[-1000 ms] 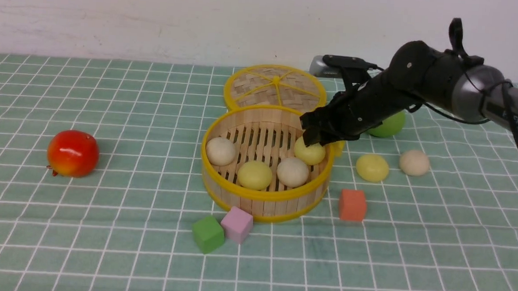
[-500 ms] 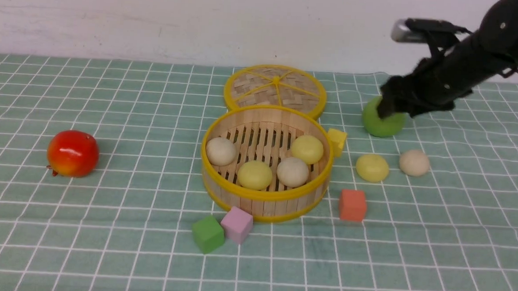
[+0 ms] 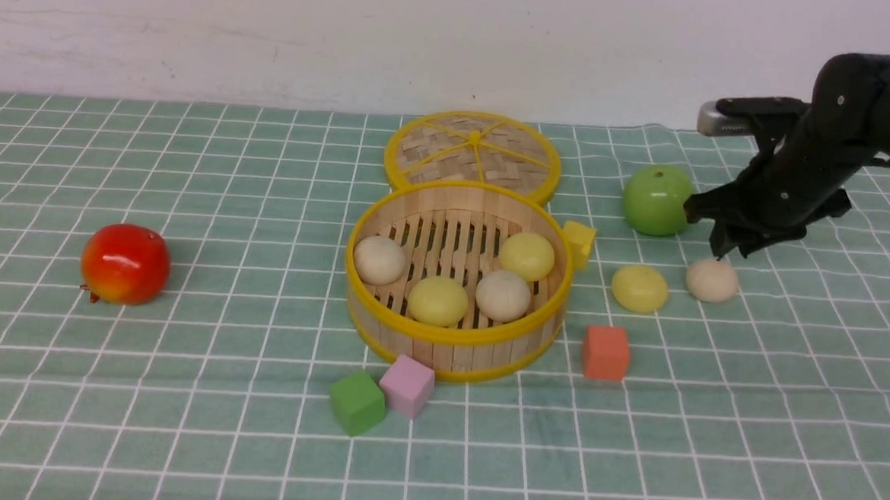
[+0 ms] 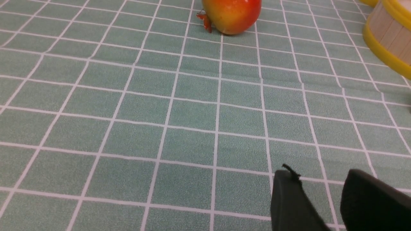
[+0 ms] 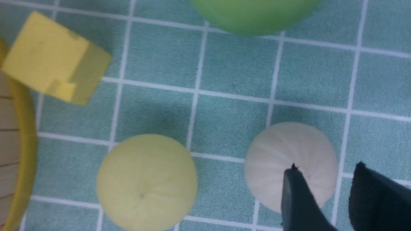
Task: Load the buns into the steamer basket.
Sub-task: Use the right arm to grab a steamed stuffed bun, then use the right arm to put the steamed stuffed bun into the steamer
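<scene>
The steamer basket point(image 3: 452, 340) stands mid-table and holds two pale yellow buns point(image 3: 438, 300) point(image 3: 527, 256) and two beige buns point(image 3: 380, 259) point(image 3: 503, 295). To its right on the cloth lie a yellow bun point(image 3: 639, 288) and a beige bun point(image 3: 711, 279). My right gripper point(image 3: 727, 246) is open and empty, just above the beige bun. In the right wrist view the gripper point(image 5: 327, 167) hangs over one edge of the beige bun point(image 5: 282, 154), with the yellow bun point(image 5: 146, 182) beside it. My left gripper point(image 4: 321, 175) is open and empty over bare cloth.
A green apple point(image 3: 657, 200) sits close behind the right gripper. A yellow cube point(image 3: 579, 242) touches the basket's right side; an orange cube point(image 3: 606, 352), pink cube point(image 3: 407, 385) and green cube point(image 3: 357, 402) lie in front. The woven lid point(image 3: 473, 152) lies behind, a red apple point(image 3: 125, 263) far left.
My right gripper left a yellow bun in the basket, lifted and swung right past the green apple, then came down over the beige bun on the cloth.
</scene>
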Controlling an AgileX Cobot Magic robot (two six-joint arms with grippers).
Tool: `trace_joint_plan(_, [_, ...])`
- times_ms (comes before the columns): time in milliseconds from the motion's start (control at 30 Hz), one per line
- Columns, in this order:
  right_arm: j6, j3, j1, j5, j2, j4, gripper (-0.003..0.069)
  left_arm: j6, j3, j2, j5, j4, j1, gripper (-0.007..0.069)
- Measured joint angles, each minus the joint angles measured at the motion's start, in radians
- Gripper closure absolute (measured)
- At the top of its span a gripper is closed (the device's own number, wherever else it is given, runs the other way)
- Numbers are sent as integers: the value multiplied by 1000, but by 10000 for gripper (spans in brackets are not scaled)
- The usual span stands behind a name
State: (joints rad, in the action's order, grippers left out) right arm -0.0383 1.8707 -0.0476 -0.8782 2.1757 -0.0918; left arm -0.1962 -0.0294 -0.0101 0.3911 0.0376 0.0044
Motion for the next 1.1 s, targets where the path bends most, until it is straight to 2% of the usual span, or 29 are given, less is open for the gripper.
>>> trace_joint_plan(367, [3,0,6,46,52,-55,407,0,0,0,0,0,0,386])
trace_joint_plan(633, [3,0,6,63,73,-22,421,0,0,0,0,0,0,386])
trace_joint_plan(700, [3,0,6,63,73,-22,438,0,0,0,0,0,0,386])
trace_joint_plan(833, [3,0,6,63,73,-26,520,0,0,0,0,0,0,386])
trace_joint_plan(933, [3,1,6,44,69,-30,641,0,0,0,0,0,0,386])
trace_joint_plan(1100, [2,0,4,21,32,-40,655,0,0,0,0,0,0,386])
